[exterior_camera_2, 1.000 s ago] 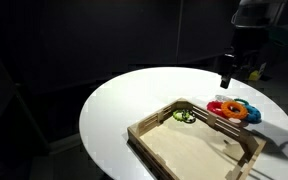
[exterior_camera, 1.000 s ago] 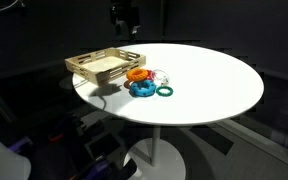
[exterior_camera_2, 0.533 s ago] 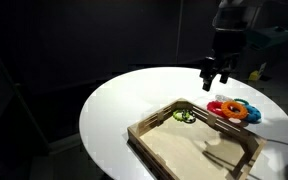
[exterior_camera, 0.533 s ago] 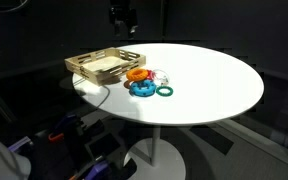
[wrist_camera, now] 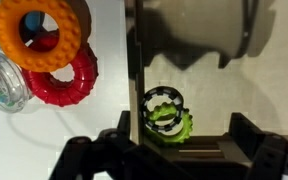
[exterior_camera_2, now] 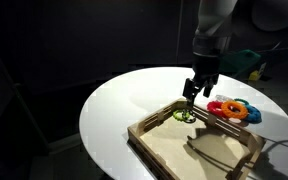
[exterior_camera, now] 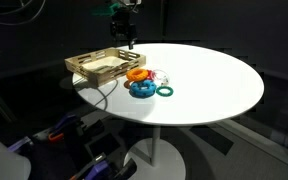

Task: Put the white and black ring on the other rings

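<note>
The gripper holds its fingers spread wide and empty just above the white and black ring, which lies against a light green ring in a corner of the wooden tray, the other rings clustered on the white table just outside.

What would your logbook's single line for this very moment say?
stage: pre-grasp | fingers: open, over white and black ring | ring: in wooden tray, ungrasped | other rings: on table beside tray
</note>
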Robot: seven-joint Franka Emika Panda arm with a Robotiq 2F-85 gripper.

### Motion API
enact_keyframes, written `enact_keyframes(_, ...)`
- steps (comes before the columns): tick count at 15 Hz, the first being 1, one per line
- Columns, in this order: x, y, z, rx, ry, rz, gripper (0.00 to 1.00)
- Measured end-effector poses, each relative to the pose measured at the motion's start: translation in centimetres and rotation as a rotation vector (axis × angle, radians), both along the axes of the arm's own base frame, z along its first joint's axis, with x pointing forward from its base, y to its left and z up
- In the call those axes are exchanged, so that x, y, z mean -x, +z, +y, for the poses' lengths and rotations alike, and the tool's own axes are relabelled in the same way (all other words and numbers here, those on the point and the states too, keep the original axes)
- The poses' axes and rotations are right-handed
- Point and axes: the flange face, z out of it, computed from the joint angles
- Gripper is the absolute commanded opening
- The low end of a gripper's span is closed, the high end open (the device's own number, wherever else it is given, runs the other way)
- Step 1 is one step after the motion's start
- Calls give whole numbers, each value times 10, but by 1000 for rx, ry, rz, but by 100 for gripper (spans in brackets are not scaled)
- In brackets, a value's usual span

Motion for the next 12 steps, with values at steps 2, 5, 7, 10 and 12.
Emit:
enact_keyframes(2,-3,-14,6,2,7,-6,100)
enact_keyframes(5,-3,-20,7,2,9,2,100)
enact_keyframes(7,-3,-19,6,2,9,1,100)
enact_keyframes(10,-2,-23,7,4,11,7,100)
enact_keyframes(12,-2,-28,9,3,14,12,100)
